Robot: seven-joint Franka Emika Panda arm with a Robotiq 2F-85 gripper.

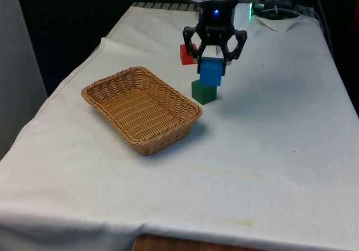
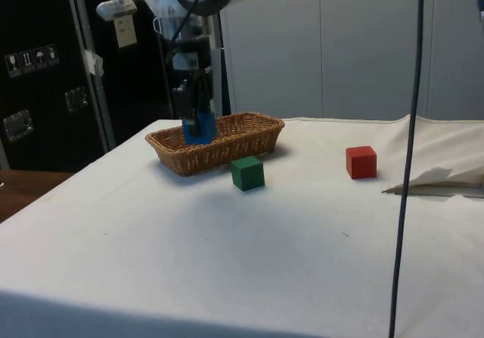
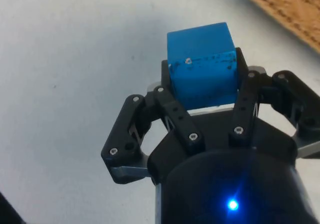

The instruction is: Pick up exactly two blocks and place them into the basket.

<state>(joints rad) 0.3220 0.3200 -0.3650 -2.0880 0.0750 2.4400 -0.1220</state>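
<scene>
My gripper (image 1: pixel 211 71) is shut on a blue block (image 1: pixel 211 73) and holds it in the air above the cloth. In the side view the blue block (image 2: pixel 198 128) hangs in front of the basket (image 2: pixel 219 142) with the gripper (image 2: pixel 197 126) around it. The wrist view has the blue block (image 3: pixel 202 66) clamped between the black fingers (image 3: pixel 172 111). A green block (image 1: pixel 203 91) rests on the cloth just below the held one, beside the wicker basket (image 1: pixel 142 108). A red block (image 1: pixel 187 54) lies farther back; the green block (image 2: pixel 247 173) and red block (image 2: pixel 361 162) sit apart on the cloth.
The basket's corner (image 3: pixel 285 6) lies close to the held block. A crumpled sheet of paper (image 1: pixel 280 22) lies at the table's far end on the front view's right. A black cable (image 2: pixel 408 156) hangs down in the side view.
</scene>
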